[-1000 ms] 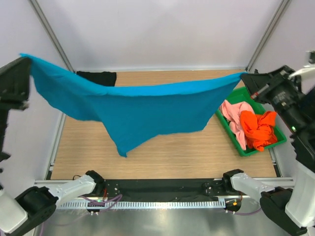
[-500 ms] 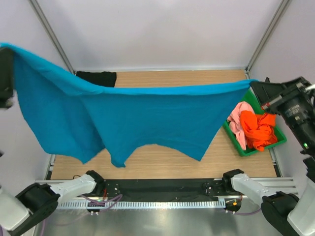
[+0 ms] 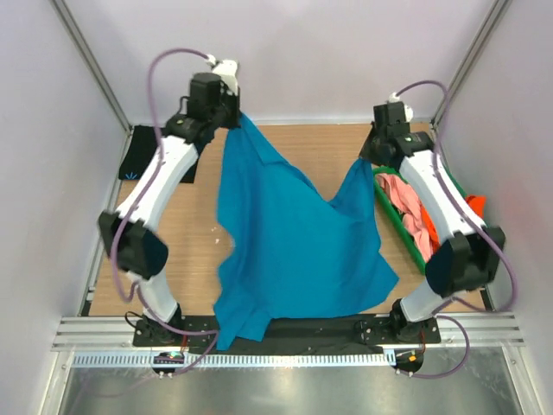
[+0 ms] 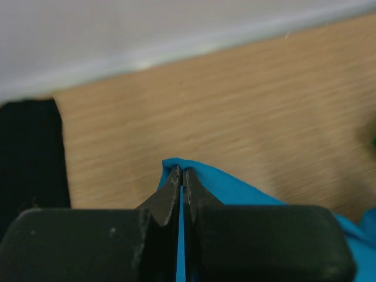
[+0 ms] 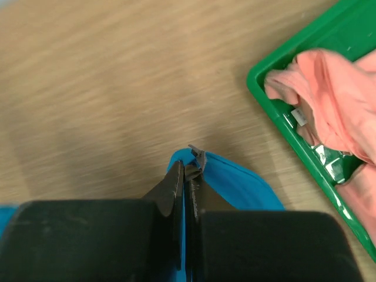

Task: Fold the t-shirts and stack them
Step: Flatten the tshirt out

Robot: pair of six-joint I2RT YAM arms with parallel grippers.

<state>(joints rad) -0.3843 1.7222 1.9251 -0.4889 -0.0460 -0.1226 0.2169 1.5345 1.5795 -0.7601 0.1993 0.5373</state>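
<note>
**Both claws pinch far corners of the teal shirt (image 3: pixel 294 251).**
The left claw (image 4: pixel 181 176) and right claw (image 5: pixel 187 170) are each clamped on a thin fold of cloth. From them the shirt sags between and spreads down the middle of the tabletop (image 3: pixel 186 281), its hem lapping the near edge. It looks light, limp and apt to slide, so corners and seams seem the surest holds. The black shirt (image 3: pixel 143 156) lies far left. The tray (image 5: pixel 276 111) with the pink shirt (image 5: pixel 335 88) and orange shirt (image 3: pixel 473 205) crowds the right, and bare room lies left.
</note>
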